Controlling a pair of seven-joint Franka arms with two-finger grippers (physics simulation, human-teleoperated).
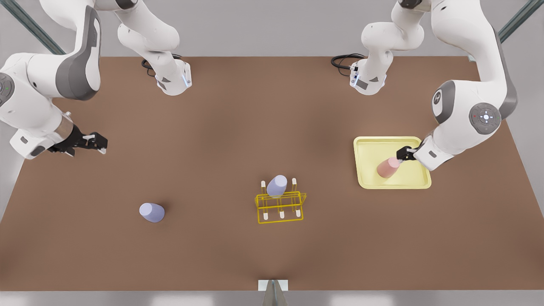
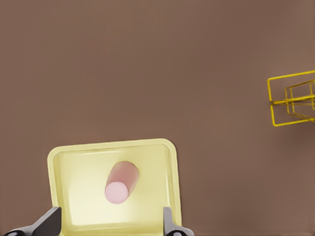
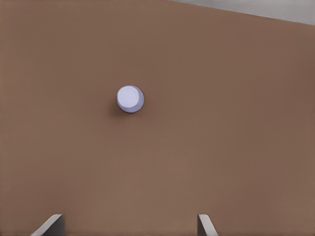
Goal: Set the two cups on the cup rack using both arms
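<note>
While front view shows pink cup [image 1: 388, 167] standing in pale yellow tray [image 1: 364, 146] at right of frame, left gripper [image 1: 403, 153] sits just beside its upper right, fingers' spread hard to tell there. Right gripper [image 1: 94, 141] waits at far left. Lavender cup [image 1: 151, 212] stands lower left; second lavender cup [image 1: 276, 185] already on cup rack [image 1: 280, 207], centre.

Left wrist view: pink cup [image 2: 120, 183] upright between spread fingers [image 2: 49, 223], slightly ahead; nearer arm clearly this one.

Right wrist view: fingers [image 3: 50, 225] apart, lavender cup [image 3: 130, 99] well ahead.

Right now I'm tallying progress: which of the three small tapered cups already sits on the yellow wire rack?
The lavender cup on a peg of the yellow wire rack. The other lavender cup stands on the brown table; the pink cup is in the pale yellow tray.
</note>
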